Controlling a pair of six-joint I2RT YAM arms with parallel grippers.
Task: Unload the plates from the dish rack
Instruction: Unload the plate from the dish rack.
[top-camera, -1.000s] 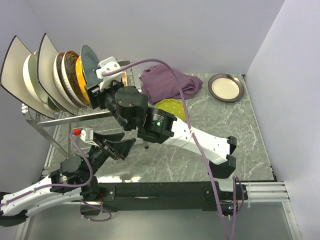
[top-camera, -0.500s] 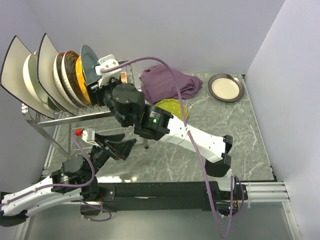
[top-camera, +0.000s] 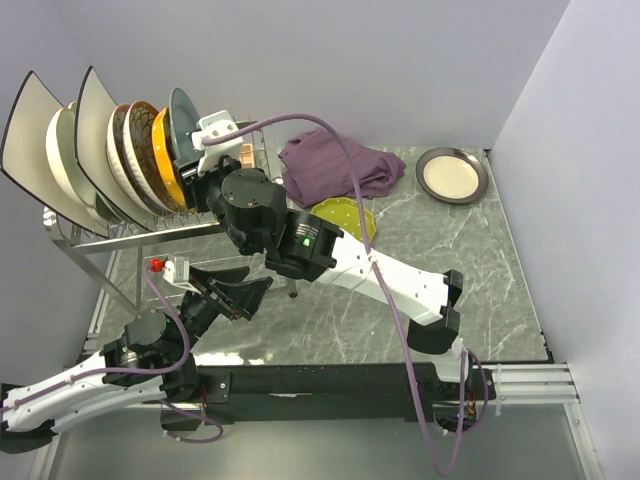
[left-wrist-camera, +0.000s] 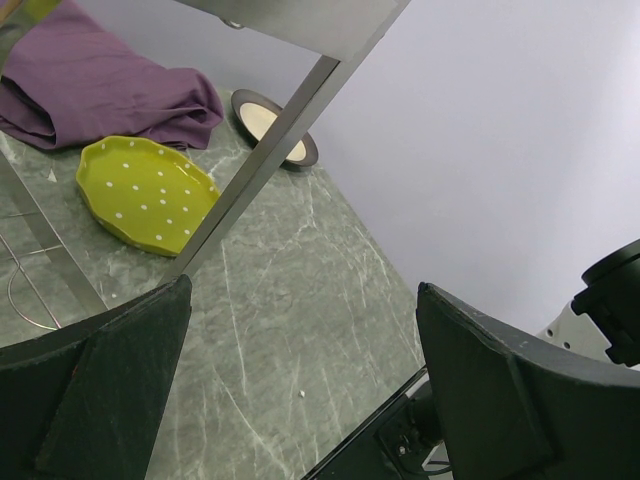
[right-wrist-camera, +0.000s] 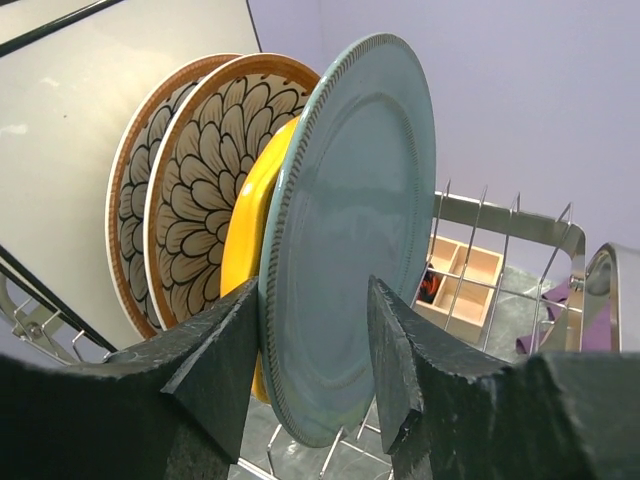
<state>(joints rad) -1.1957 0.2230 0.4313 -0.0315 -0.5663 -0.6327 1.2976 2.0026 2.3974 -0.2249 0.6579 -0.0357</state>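
Note:
The dish rack (top-camera: 120, 235) stands at the far left with several plates upright in it: white square ones (top-camera: 30, 130), brown-patterned rounds (right-wrist-camera: 200, 170), an orange one (right-wrist-camera: 245, 230) and, nearest me, a teal plate (right-wrist-camera: 350, 220). My right gripper (right-wrist-camera: 315, 340) is open, and its fingers straddle the teal plate's lower rim. One fingertip (right-wrist-camera: 235, 330) lies against the ribbed edge; the other stands in front of the plate's face. From above, that right gripper (top-camera: 190, 160) sits at the rack's right end. My left gripper (left-wrist-camera: 300, 340) hangs open over bare table, holding nothing.
A lime dotted plate (top-camera: 340, 215) and a dark-rimmed round plate (top-camera: 452, 175) lie on the marble table, with a purple cloth (top-camera: 335, 165) behind the lime one. A wooden compartment box (right-wrist-camera: 460, 285) sits behind the rack wires. A rack leg (left-wrist-camera: 260, 165) slants across the left wrist view.
My right gripper has pushed further into the rack around the teal plate, and its jaws have narrowed. The left arm has not moved.

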